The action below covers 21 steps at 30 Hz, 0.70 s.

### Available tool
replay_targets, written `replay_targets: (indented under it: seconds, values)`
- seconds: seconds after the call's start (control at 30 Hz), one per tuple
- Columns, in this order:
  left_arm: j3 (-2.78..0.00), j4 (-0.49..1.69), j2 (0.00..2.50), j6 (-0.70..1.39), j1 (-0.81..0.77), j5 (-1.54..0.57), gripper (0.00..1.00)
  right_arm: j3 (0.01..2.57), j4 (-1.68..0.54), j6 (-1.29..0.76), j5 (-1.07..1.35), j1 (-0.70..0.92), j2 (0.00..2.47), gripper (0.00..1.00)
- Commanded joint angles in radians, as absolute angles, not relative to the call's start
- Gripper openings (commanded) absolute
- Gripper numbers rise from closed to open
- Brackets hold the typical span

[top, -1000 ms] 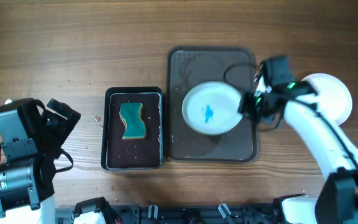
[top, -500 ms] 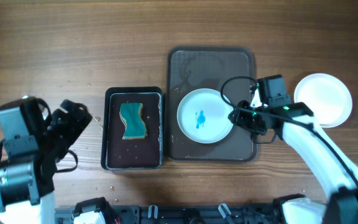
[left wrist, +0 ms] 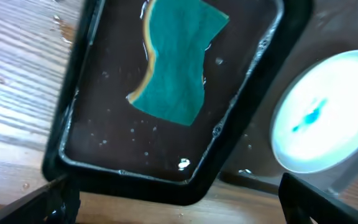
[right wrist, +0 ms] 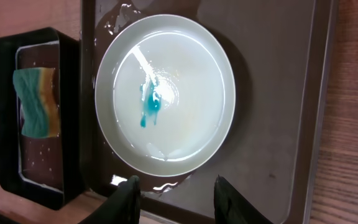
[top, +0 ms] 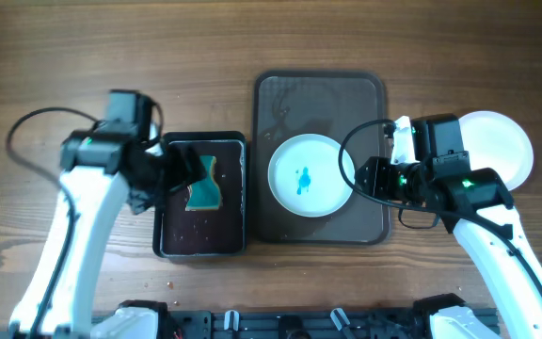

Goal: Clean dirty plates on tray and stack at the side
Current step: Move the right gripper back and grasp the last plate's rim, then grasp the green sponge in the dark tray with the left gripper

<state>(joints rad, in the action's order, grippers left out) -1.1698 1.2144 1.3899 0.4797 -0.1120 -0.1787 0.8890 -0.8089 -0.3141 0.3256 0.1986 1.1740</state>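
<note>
Plates are what we are cleaning, and the smeared plate [right wrist: 166, 93] lies flat on the tray [right wrist: 278, 93], just ahead of our right gripper [right wrist: 178, 190]. That gripper's fingers [right wrist: 129, 196] stand partly apart with nothing between them, close to the plate's near rim but not clamped on it. We judge it lies face up and free so that it can be wiped. Our left gripper [left wrist: 182, 199] hangs over the small black tray [left wrist: 73, 106] with its fingers spread wide and empty and the sponge [left wrist: 176, 62] just ahead of them, which reads as a reach for the wiping tool. The sponge lies well inside the black tray's raised walls, with bare floor around it for fingers to drop in. The two trays sit just beside each other, so the carry across is short, though both rims must be cleared. On the table [top: 111, 56] right of the big tray rests a clean plate [top: 508, 146], partly covered by our right arm [top: 502, 231], marking the stacking spot.
</note>
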Motion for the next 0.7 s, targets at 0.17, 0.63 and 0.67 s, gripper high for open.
replay_targets:
  seconds: [0.17, 0.63, 0.67]
  values:
    - [-1.171, 1.015, 1.678, 0.561, -0.16, 0.009, 0.93, 0.899, -0.817, -0.292, 0.334, 0.199, 1.174, 0.39]
    - [-1.176, 0.881, 1.878, 0.421, -0.163, -0.128, 0.04, 0.899, -0.818, -0.292, 0.334, 0.199, 1.174, 0.39]
    - [-1.19, 0.905, 1.863, 0.422, -0.161, -0.126, 0.04, 0.899, -0.821, -0.292, 0.334, 0.199, 1.174, 0.39]
